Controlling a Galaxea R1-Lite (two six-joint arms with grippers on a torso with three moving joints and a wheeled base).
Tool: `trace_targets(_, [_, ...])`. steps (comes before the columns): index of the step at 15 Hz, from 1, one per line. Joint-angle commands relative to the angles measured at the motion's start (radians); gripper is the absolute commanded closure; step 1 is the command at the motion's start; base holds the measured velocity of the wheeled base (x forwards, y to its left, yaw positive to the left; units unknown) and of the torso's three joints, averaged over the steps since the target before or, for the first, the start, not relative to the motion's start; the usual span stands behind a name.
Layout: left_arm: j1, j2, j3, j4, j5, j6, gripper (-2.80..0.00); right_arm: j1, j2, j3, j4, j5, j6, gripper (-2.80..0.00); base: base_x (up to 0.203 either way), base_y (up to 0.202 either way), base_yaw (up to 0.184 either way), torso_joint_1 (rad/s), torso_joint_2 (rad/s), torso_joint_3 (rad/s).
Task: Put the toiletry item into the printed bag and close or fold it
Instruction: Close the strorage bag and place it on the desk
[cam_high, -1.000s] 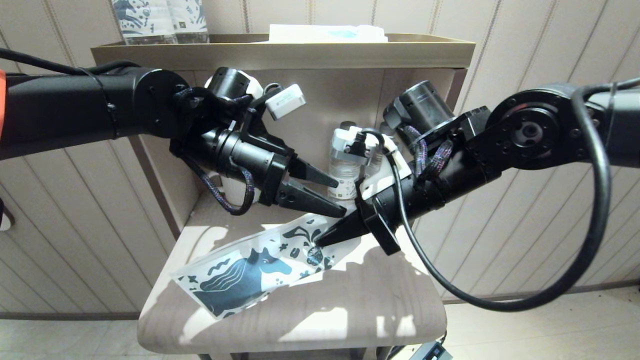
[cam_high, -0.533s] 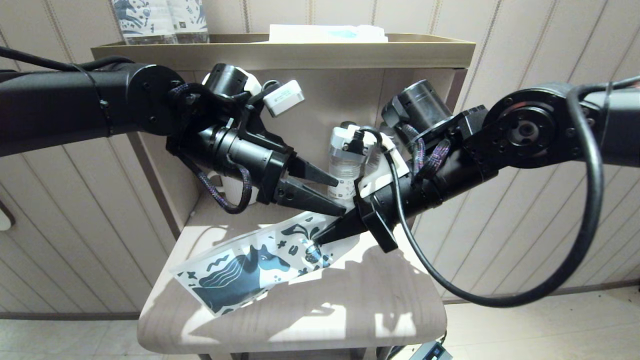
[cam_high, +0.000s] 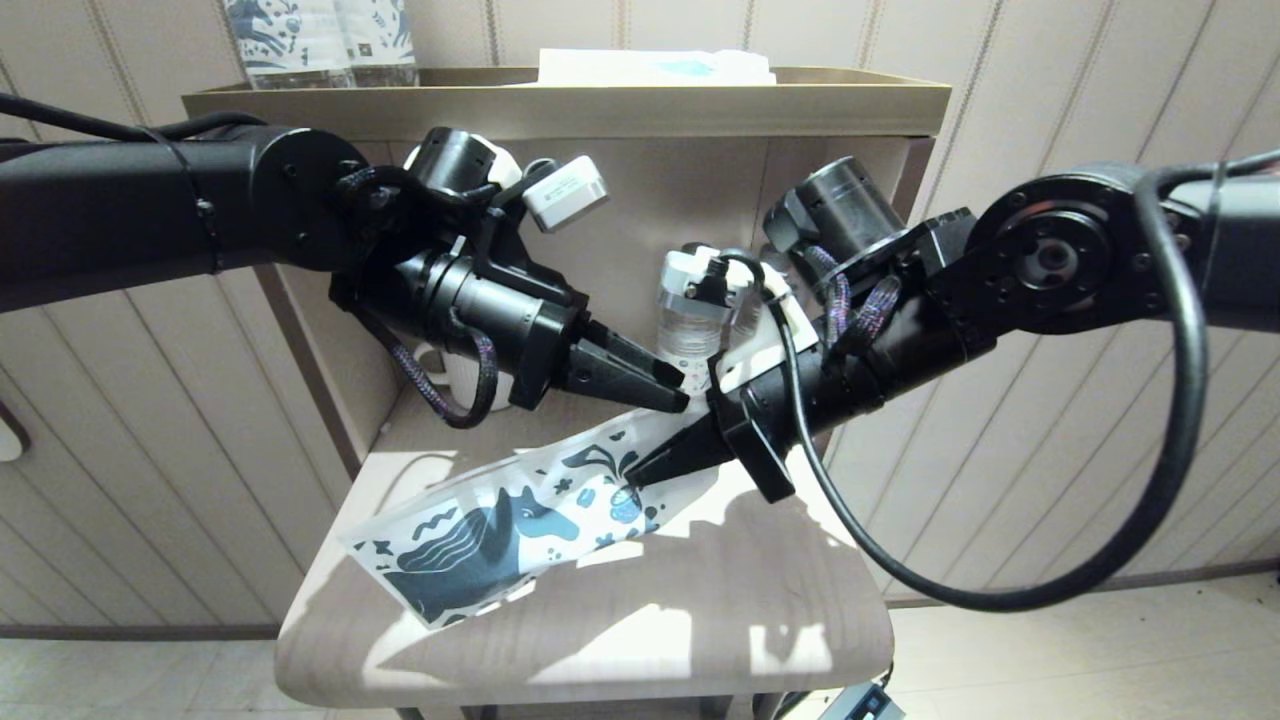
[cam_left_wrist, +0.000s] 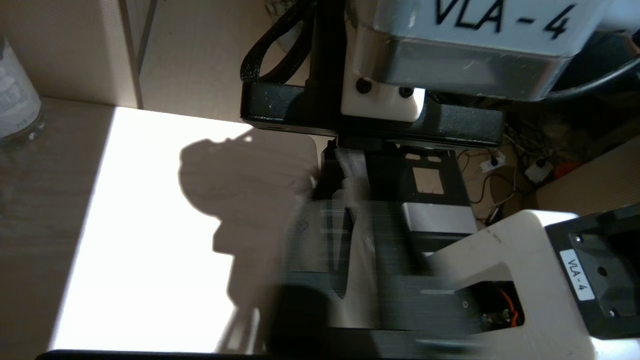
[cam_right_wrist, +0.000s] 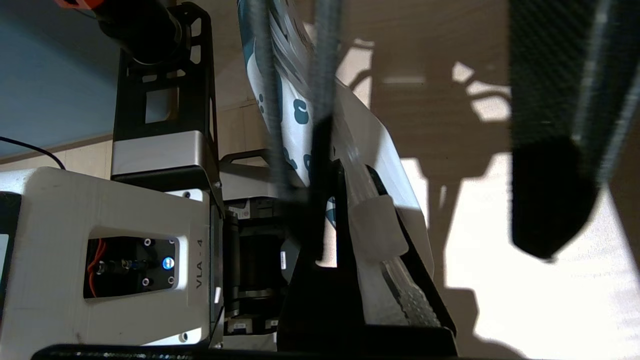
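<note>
White and limp, the printed bag (cam_high: 520, 515) sags onto the stool seat (cam_high: 700, 610) from the closed right gripper (cam_high: 640, 475), pinching its upper end, likely light, best held by its edges.

white printed bag (cam_high: 500, 525) with dark blue horse, brown wood-grain shelf (cam_high: 700, 610)

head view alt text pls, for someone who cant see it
Two black robot grippers meet over a white printed bag lying on a small wooden table: the right gripper pinches its far end, and the left gripper hovers partly open just above.
</note>
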Motion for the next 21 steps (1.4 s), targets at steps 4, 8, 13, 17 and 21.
trace_targets(4, [0.000, 0.007, 0.006, 0.014, -0.007, 0.006, 0.00, -0.001, 0.018, -0.020, 0.003, 0.003, 0.009, 0.00, 0.000, 0.000, 0.000, 0.000, 0.00, 0.000])
trace_targets(8, [0.002, -0.004, 0.008, 0.047, -0.005, 0.010, 0.00, -0.009, 0.019, -0.020, 0.002, 0.003, 0.010, 0.00, 0.000, 0.000, 0.000, 0.000, 0.00, 0.000])
trace_targets(13, [0.026, -0.024, 0.020, 0.066, -0.002, 0.015, 0.00, -0.012, 0.010, -0.013, 0.002, 0.001, 0.009, 0.00, 0.000, 0.000, 0.000, 0.000, 0.00, 0.000])
trace_targets(17, [0.032, -0.030, 0.046, 0.069, 0.001, 0.045, 0.00, -0.012, 0.008, -0.006, 0.002, 0.000, 0.009, 0.00, 0.000, 0.000, 0.000, 0.000, 0.00, 0.000])
trace_targets(21, [0.032, -0.030, 0.036, 0.071, 0.005, 0.035, 0.00, -0.014, 0.008, -0.006, 0.002, -0.002, 0.009, 0.00, 0.000, 0.000, 0.000, 0.000, 0.00, 0.000])
